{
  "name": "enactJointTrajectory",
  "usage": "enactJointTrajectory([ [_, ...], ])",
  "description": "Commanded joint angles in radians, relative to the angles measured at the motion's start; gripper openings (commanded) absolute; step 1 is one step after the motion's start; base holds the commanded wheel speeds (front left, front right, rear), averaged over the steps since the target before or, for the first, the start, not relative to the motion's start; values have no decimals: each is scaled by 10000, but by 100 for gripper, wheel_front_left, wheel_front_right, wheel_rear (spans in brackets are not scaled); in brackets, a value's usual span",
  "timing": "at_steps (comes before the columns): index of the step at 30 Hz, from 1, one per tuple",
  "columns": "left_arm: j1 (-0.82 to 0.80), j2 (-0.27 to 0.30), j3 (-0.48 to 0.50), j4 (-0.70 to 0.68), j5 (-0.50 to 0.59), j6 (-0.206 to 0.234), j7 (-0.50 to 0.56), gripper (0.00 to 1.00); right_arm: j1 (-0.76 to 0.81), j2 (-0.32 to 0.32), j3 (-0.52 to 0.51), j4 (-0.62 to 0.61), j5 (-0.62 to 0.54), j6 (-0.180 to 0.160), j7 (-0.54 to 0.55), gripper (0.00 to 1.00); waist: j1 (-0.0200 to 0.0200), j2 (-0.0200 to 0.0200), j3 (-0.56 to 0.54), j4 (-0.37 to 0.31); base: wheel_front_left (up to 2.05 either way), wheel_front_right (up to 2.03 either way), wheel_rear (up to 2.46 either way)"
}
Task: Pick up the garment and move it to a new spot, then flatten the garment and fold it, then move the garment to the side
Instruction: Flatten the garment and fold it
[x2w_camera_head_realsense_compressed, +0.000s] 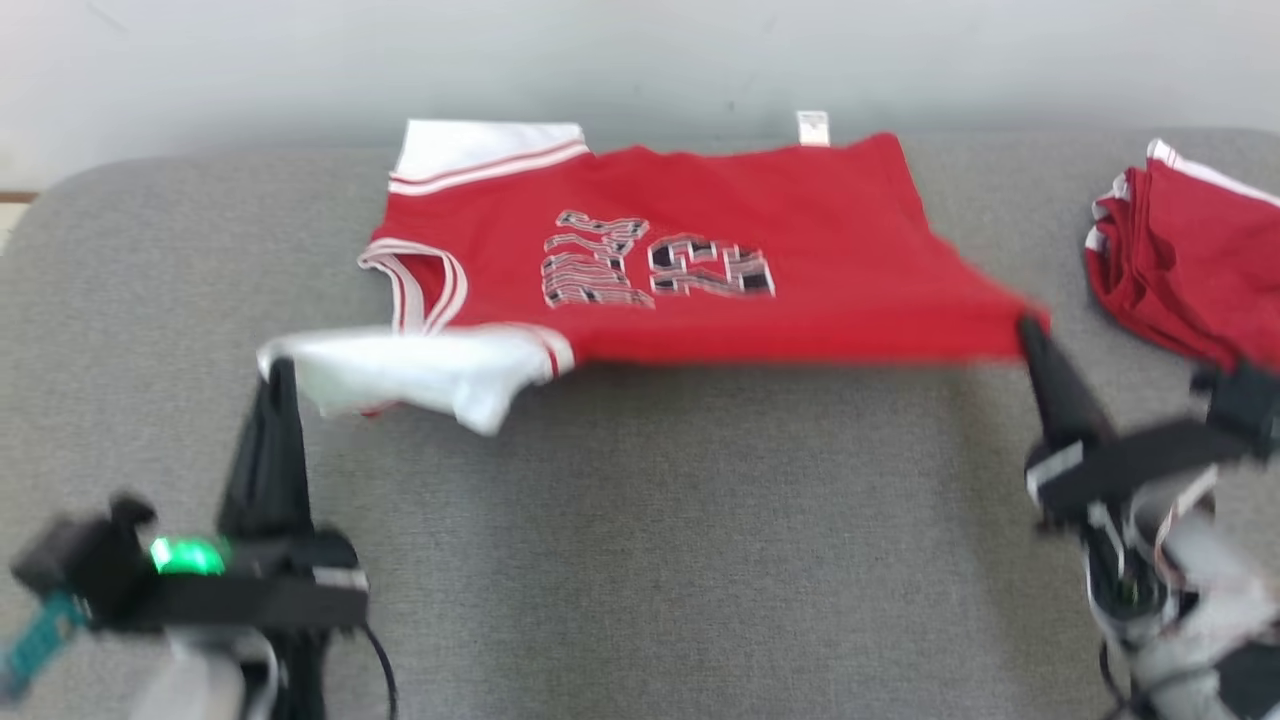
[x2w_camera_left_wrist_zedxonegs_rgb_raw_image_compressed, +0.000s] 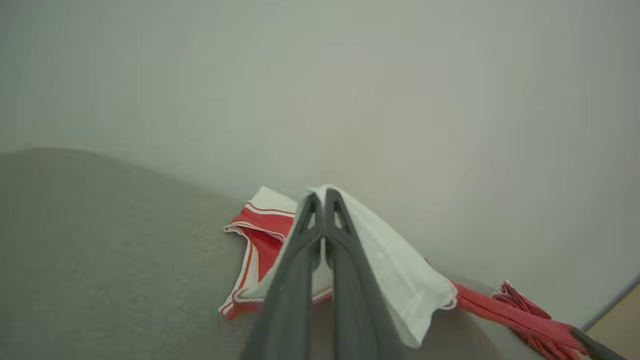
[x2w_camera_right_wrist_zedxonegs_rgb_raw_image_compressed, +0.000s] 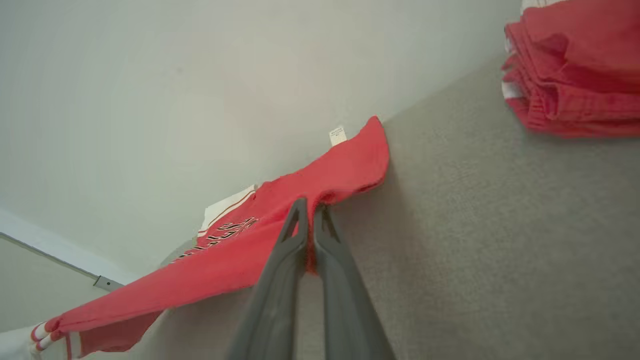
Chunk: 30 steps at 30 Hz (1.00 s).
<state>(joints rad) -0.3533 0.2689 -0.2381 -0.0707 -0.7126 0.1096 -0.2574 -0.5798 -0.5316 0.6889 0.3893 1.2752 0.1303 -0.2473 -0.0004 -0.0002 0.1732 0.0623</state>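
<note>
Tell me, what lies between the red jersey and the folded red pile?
Bare grey cushion separates the jersey from the pile, clearest in the head view.

Front wide open, back and right crowded

The near stretch of the grey cushion (x2w_camera_head_realsense_compressed: 650, 540) is bare through the middle. Further back the red jersey (x2w_camera_head_realsense_compressed: 700, 270) spans most of the width up to the wall (x2w_camera_head_realsense_compressed: 300, 60). A pile of red clothes (x2w_camera_head_realsense_compressed: 1190, 270) sits near its right corner, with a narrow gap between.
</note>
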Motion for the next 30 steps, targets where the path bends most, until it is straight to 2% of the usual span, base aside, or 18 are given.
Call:
enactJointTrajectory([
  [1, 550, -151, 131, -210, -127, 101, -62, 0, 509, -130, -52, -91, -35, 7, -79, 0, 4, 2, -227, 158, 0, 0, 0],
  [7, 2080, -781, 288, -574, 63, 152, -79, 0, 1946, -140, -151, -342, -204, 7, -102, 0, 4, 2, -530, 301, 0, 0, 0],
  [17, 4477, -1768, 571, -269, 545, -189, -84, 0, 3976, -54, -714, -444, -935, 7, 70, 0, 4, 2, -1333, 491, 0, 0, 0],
  [23, 5464, -1964, 600, 162, 666, -270, -85, 0, 5140, 78, -1442, -319, -1749, 6, 707, 0, 4, 2, -1625, 673, 0, 0, 0],
  [30, 5486, -2018, 734, 356, 833, -502, -85, 0, 5819, 590, -2384, -594, -2641, 6, 1381, 0, 4, 2, -1501, 733, 0, 0, 0],
])
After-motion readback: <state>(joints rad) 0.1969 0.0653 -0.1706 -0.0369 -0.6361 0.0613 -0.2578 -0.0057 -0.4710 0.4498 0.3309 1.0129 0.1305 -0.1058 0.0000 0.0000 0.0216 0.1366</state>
